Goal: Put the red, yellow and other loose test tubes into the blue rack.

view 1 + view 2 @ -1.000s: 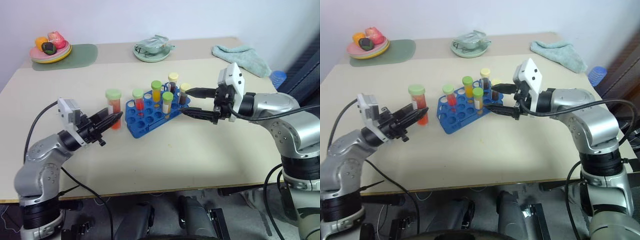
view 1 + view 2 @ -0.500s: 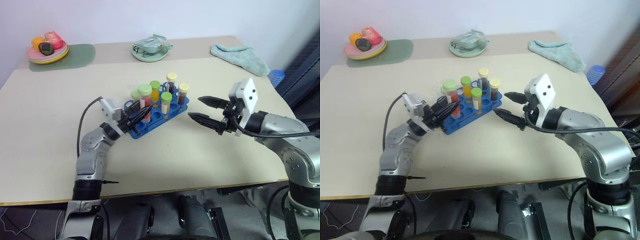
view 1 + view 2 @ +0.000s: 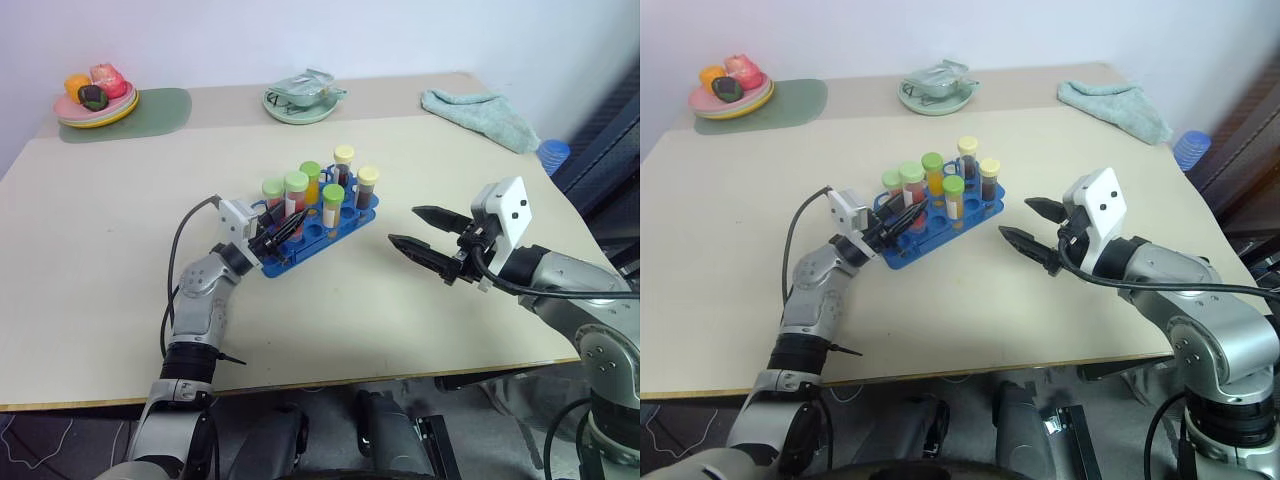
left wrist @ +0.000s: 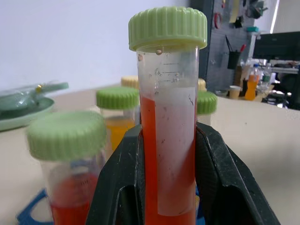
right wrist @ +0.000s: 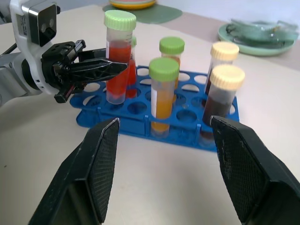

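Observation:
My left gripper (image 3: 277, 232) is shut on a red test tube (image 3: 295, 197) with a green cap and white label, holding it upright at the near-left end of the blue rack (image 3: 303, 246). The tube's (image 5: 117, 59) lower end sits at the rack's (image 5: 183, 133) top holes; whether it is inside one I cannot tell. Several capped tubes stand in the rack: another red one (image 3: 273, 192), two yellow-orange ones (image 3: 312, 180), and dark brown ones (image 3: 367, 185) with pale-yellow caps. My right gripper (image 3: 403, 226) hovers open to the right of the rack, empty.
The rack stands mid-table (image 3: 120, 220). At the far edge are a plate of fruit (image 3: 98, 98) on a green mat, a pale green dish (image 3: 303, 98) and a teal cloth (image 3: 482, 115). A blue object (image 3: 556, 155) sits beyond the right edge.
My left gripper has carried the red tube rightward from beside the rack to its near-left end. My right gripper has drawn back from the rack to the right, still open.

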Tool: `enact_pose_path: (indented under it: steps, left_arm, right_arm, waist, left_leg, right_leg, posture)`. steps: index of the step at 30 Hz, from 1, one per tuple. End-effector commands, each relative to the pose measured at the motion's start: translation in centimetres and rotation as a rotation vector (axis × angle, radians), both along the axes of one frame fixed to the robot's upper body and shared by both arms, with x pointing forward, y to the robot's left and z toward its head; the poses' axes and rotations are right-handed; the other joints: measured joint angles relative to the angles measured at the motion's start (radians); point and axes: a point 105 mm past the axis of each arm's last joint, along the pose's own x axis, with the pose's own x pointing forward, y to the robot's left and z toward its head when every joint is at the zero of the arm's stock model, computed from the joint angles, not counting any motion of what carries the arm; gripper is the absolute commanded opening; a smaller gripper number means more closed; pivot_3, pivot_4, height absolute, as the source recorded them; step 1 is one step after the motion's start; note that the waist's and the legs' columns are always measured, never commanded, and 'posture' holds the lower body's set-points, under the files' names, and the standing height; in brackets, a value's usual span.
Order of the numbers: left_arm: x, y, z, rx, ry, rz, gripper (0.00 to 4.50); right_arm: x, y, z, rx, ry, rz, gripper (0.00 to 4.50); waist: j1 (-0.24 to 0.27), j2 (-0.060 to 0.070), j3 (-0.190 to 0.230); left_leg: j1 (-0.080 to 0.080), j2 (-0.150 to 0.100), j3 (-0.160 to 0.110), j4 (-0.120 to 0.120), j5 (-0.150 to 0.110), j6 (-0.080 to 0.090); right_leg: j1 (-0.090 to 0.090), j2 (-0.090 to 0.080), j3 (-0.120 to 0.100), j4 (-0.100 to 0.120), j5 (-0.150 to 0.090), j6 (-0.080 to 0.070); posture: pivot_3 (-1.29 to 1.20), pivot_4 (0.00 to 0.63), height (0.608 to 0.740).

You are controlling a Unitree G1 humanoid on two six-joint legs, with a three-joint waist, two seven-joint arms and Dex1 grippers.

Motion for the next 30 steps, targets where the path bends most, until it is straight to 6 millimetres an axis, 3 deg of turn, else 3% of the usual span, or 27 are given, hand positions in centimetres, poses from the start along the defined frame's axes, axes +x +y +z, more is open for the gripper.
enact_pose_path:
  steps: [1, 12, 30]
  left_arm:
    - [-0.5, -0.4, 0.5, 0.012, -0.033, -0.045, 0.81]
    - [0.1, 0.0, -0.6, 0.037, 0.008, -0.034, 0.81]
    - [0.3, -1.8, -0.7, 0.002, 0.012, -0.095, 0.81]
  right_arm:
    - [-0.6, 0.0, 1.5, 0.005, -0.084, -0.003, 3.15]
    - [-0.6, 0.1, 1.7, 0.016, -0.1, -0.013, 3.15]
    - [-0.5, 0.2, 2.3, 0.013, -0.112, -0.014, 3.15]
  waist:
    - [0.0, 0.0, 0.0]
    - [0.0, 0.0, -0.001]
    - [0.001, 0.0, -0.001]
  left_leg:
    - [0.0, 0.0, 0.0, 0.0, 0.0, 0.0]
    - [0.0, 0.0, 0.0, 0.0, 0.0, 0.0]
    - [0.001, 0.0, 0.0, 0.0, 0.0, 0.0]
  right_leg:
    - [0.0, 0.0, 0.0, 0.0, 0.0, 0.0]
    - [0.0, 0.0, 0.0, 0.0, 0.0, 0.0]
    - [0.001, 0.0, 0.0, 0.0, 0.0, 0.0]
  posture:
    - [0.0, 0.15, 0.74]
    - [0.0, 0.15, 0.74]
    - [0.0, 0.15, 0.74]
